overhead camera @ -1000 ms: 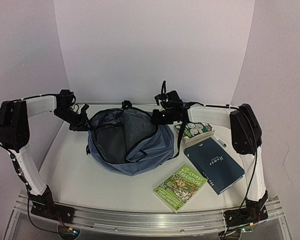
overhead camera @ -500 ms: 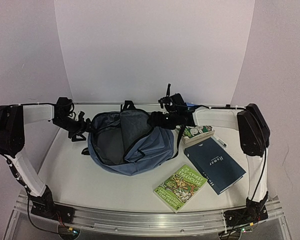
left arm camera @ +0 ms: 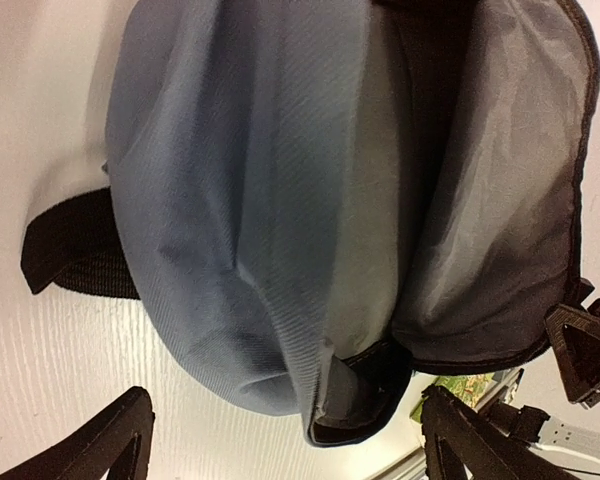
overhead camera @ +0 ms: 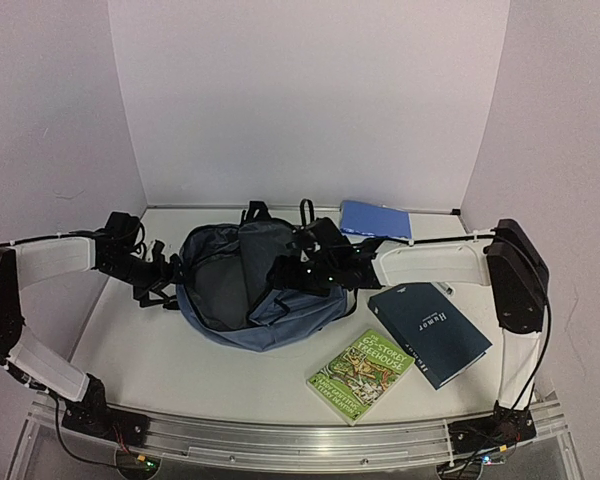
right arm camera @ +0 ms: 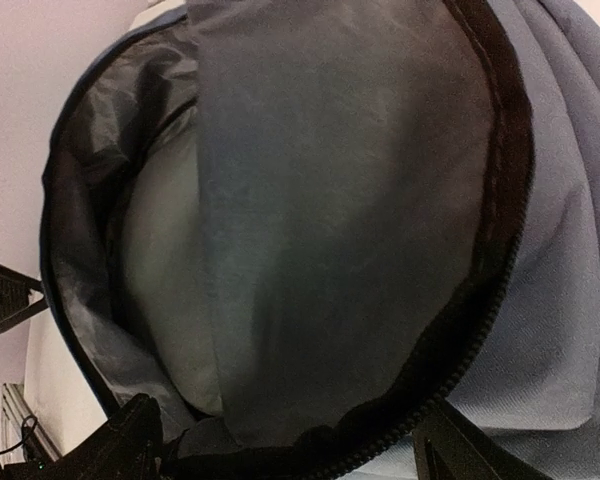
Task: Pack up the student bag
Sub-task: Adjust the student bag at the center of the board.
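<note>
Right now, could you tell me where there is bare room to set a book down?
Front left: bare table between the student bag, left arm and near rail. Crowded right: green book and dark blue book.

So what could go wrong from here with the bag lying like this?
With the left tool and right tool both open, nothing holds the mouth of the student bag, and its slack flap sags across the opening, so the green book could catch on it. The black strap lies beside the left tool and might snag.
</note>
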`<state>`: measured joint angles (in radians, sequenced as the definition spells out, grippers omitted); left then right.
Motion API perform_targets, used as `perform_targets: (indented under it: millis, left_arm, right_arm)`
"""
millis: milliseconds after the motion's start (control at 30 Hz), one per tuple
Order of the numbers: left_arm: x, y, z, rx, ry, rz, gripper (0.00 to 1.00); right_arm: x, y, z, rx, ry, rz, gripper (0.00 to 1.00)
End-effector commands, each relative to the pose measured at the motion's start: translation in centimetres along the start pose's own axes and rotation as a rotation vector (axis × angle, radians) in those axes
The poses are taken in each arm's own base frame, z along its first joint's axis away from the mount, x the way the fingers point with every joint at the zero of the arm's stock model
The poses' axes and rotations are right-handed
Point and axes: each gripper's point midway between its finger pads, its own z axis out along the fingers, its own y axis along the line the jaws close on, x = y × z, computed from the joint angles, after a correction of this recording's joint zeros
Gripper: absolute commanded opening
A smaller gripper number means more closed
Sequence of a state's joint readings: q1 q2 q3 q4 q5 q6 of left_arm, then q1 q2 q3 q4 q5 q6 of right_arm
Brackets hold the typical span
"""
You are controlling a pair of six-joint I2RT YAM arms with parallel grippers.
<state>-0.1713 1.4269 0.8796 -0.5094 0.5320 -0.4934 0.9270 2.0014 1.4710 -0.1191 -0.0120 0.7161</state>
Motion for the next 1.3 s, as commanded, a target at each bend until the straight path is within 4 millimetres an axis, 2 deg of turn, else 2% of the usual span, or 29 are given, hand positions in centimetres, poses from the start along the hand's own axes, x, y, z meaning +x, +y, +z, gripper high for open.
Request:
perform_targets:
  millis: [0,67,167,300,433,500,633,733,833,933,1100,1167,1267]
  left_arm:
    - [0.5,0.0,0.2,0.017,-0.04,-0.036,0.91]
    - [0.9,-0.1,0.6,0.036,-0.036,-0.044,0.86]
    - [0.9,-1.2,1.1,0.101,-0.04,-0.054,0.66]
    - [0.8,-2.1,1.6,0.147,-0.048,-0.061,0.46]
    - [0.7,-1.4,1.7,0.104,-0.057,-0.054,0.13]
    - [0.5,-1.1,1.4,0.079,-0.076,-0.05,0.01]
    - [-0.2,-1.0,-0.1,0.076,-0.114,-0.059,0.0]
    - [-1.2,-0.8,-1.6,0.076,-0.154,-0.062,0.0]
    - [-1.9,0.2,-2.5,0.065,-0.172,-0.072,0.0]
    - [-2.2,1.4,-2.6,0.053,-0.167,-0.083,0.0]
    - [-2.6,3.9,-2.5,0.01,-0.168,-0.116,0.0]
    - [-2.5,4.2,-2.2,0.011,-0.162,-0.116,0.0]
    - [-2.3,3.3,-1.5,0.081,-0.136,-0.095,0.0]
  right_arm:
    - [-1.0,-0.9,-1.4,0.062,-0.067,0.095,0.82]
    - [-0.6,-0.5,-1.5,0.06,-0.068,0.098,0.79]
    - [-0.6,0.0,-1.8,0.052,-0.073,0.104,0.68]
    - [-0.5,0.4,-1.8,0.046,-0.072,0.103,0.41]
    - [-0.8,0.6,-2.5,0.04,-0.083,0.107,0.09]
    - [-1.7,0.8,-3.3,0.035,-0.105,0.098,0.0]
    - [-3.8,1.1,-5.0,0.002,-0.121,0.068,0.0]
    - [-5.8,-0.1,-5.9,-0.019,-0.12,0.073,0.0]
    - [-6.8,-1.8,-5.9,-0.024,-0.105,0.062,0.0]
    - [-7.2,-4.5,-4.5,0.005,-0.077,0.044,0.0]
    - [-5.9,-9.3,-1.0,0.083,-0.01,0.036,0.0]
    - [-5.3,-10.4,0.0,0.099,0.008,0.032,0.0]
    - [-4.0,-11.0,1.6,0.084,0.039,0.025,0.0]
